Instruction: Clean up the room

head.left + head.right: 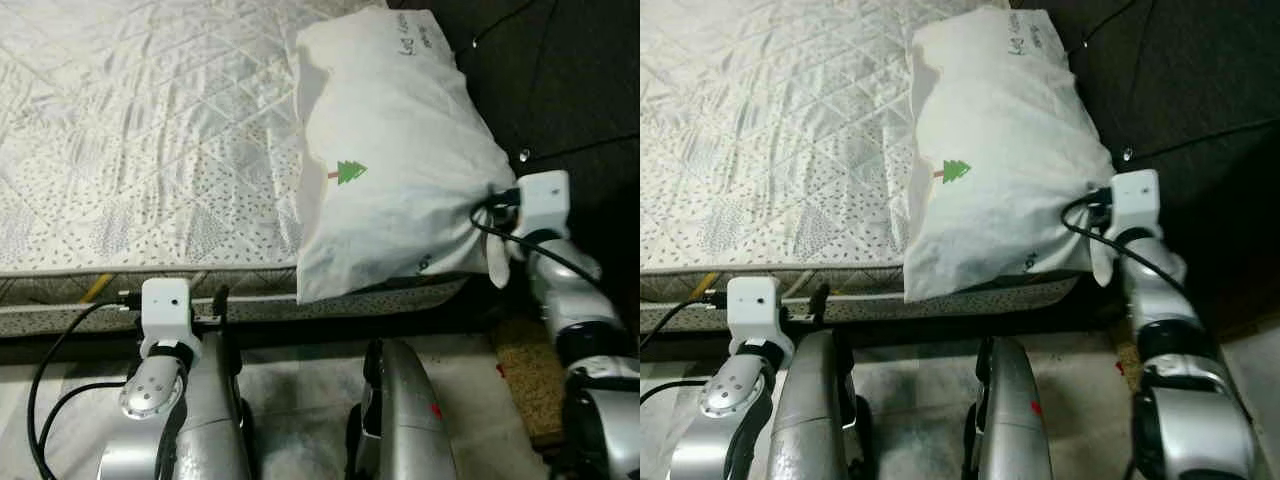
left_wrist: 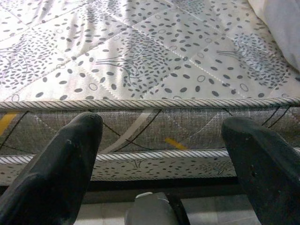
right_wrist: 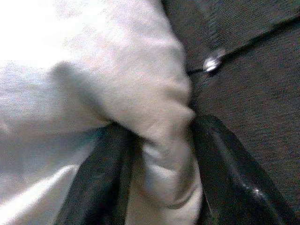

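**Pillow Pinched at One Corner, Hanging Off the Bed's Edge**

Spread across the upper left of the head views: a bare quilted mattress [image 1: 150,140], patterned with small leaves, piped along its near edge. Lying on its right side, with the near end overhanging that edge: a white pillow [image 1: 390,160], marked with a small green tree and some handwriting at the far end. Beyond and to the right, a dark upholstered headboard with seams and buttons. Below, pale floor and a brown mat [image 1: 530,375] beside the robot's legs.

Clamped on a bunched fold at the pillow's right corner: the right gripper [image 3: 159,173], black fingers [image 3: 225,168] closed tight on cloth alone. Held low in front of the mattress side, well apart from the pillow: the left gripper [image 2: 159,154], fingers spread wide, empty.

Likely trouble from here: only fabric pinched, not the filling, so a lift or pull could slip the fold free or merely stretch the case. With the near end already past the edge, a sideways tug could tip the whole pillow to the floor. Snagging on the nearby headboard buttons also possible.
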Controlling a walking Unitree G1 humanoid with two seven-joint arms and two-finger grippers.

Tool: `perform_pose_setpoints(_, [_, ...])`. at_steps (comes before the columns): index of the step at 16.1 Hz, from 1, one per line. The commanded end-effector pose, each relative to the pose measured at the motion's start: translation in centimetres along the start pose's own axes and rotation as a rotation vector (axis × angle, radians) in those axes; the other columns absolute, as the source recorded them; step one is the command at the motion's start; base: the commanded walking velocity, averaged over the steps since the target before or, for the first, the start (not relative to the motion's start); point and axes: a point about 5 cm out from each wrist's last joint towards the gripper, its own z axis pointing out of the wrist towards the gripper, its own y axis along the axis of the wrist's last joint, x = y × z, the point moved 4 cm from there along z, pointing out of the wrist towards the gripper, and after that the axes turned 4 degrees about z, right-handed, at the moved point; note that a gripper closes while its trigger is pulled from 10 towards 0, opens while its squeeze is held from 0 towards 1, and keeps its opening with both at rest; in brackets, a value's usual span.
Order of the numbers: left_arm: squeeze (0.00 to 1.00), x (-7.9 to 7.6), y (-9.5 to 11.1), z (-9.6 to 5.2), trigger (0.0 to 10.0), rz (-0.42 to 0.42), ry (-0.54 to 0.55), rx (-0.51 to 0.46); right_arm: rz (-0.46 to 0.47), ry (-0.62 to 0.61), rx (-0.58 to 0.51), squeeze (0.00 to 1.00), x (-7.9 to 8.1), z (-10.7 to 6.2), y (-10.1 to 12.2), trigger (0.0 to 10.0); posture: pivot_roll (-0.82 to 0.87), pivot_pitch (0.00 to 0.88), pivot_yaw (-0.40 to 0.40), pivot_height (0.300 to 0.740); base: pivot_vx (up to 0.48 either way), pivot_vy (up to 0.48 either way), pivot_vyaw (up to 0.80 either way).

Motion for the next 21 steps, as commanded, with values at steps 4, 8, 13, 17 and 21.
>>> perform_pose_setpoints(4, [0.00, 0.5, -0.9, -0.5, 10.0, 0.005, 0.007, 0.031, -0.057, 0.081, -0.060, 1.00, 0.8, -2.6, -0.9, 10.0, 0.06, 0.162, -0.069, 0.566, 0.000, 0.000, 0.00])
perform_pose_setpoints(8, [0.00, 0.2, -1.0, -0.6, 10.0, -0.001, -0.002, 0.029, -0.019, 0.053, -0.031, 1.00, 0.8, -4.8, -2.6, 10.0, 0.06, 0.150, -0.069, 0.566, 0.000, 0.000, 0.00])
perform_pose_setpoints(13, [0.00, 0.3, -0.8, -0.4, 10.0, -0.002, -0.003, 0.025, 0.129, -0.140, -0.142, 1.00, -1.1, -5.2, -0.2, 10.0, 0.05, 0.170, -0.056, 0.566, 0.000, 0.000, 0.00])
perform_pose_setpoints(17, [0.00, -0.2, -0.4, -0.1, 10.0, -0.007, -0.011, 0.014, 0.128, -0.129, -0.376, 1.00, -0.1, -4.2, 7.1, 10.0, 0.05, 0.168, -0.055, 0.566, 0.000, 0.000, 0.00])
perform_pose_setpoints(21, [0.00, -0.1, -0.6, -0.5, 10.0, -0.014, 0.002, 0.021, 0.127, -0.066, -0.380, 1.00, 1.6, -3.9, 7.8, 10.0, 0.07, 0.173, -0.076, 0.566, 0.000, 0.000, 0.00])
